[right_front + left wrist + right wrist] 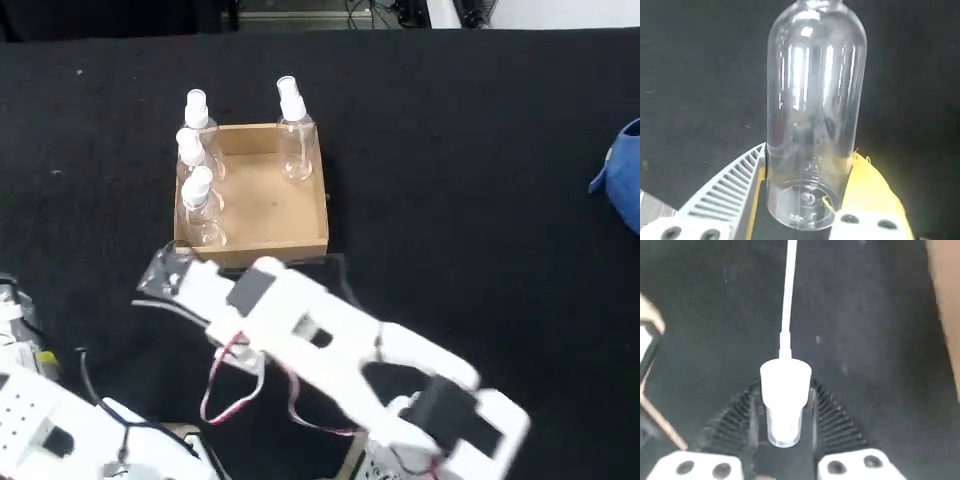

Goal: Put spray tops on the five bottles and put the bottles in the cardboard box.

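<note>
Across the black desk (pixel 480 150), four capped bottles (pixel 297 135) stand in the cardboard box (pixel 255 247), the left tool (pixel 809 162) pinching a clear bottle (pixel 815 100), the right tool (pixel 785 392) pinching a spray top (pixel 786 379).

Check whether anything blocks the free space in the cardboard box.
Nothing visible does. In the cardboard box, four capped bottles stand at the left side and far right corner; the near right floor lies bare.
</note>
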{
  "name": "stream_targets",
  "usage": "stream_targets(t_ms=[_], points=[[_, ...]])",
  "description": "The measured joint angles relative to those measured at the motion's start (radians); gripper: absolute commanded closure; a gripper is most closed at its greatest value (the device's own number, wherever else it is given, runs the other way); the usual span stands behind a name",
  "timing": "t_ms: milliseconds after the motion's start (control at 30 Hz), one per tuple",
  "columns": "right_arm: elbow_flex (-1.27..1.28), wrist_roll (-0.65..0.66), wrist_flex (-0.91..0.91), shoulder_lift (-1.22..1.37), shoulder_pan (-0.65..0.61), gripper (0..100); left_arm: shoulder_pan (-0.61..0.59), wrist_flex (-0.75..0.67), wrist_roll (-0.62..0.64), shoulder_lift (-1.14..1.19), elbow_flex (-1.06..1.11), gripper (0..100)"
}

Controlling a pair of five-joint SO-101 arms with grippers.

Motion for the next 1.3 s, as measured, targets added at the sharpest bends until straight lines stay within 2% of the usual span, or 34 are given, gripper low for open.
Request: stream_targets(t_ms=[100,200,367,500,700,867,1100,1200,1300], points=[[-0.003,0.040,0.147,-0.153,0.049,98.9,0.002,0.002,0.087,-0.114,-0.003,97],[-0.005,0.147,0.299,-0.327,0.126,98.8,0.029,0.026,0.170,-0.201,-0.051,97],[-0.005,0.334,0.439,-0.591,0.362,98.8,0.157,0.104,0.331,-0.261,-0.213,97],[-0.005,0.440,0.474,-0.712,0.609,98.8,0.356,0.123,0.407,-0.265,-0.361,97],[-0.005,0.460,0.443,-0.732,0.991,98.8,0.760,0.129,0.468,-0.238,-0.582,97],[0.011,0.342,0.288,-0.672,1.257,98.8,1.103,0.129,0.485,-0.186,-0.660,97],[0.166,0.129,0.043,-0.456,1.471,98.7,1.631,0.084,0.489,-0.106,-0.577,97],[0.186,0.017,-0.035,-0.382,1.527,98.6,1.763,-0.031,0.489,-0.081,-0.419,97],[0.186,-0.104,-0.063,-0.359,1.547,98.5,1.832,-0.173,0.489,-0.078,-0.233,97]])
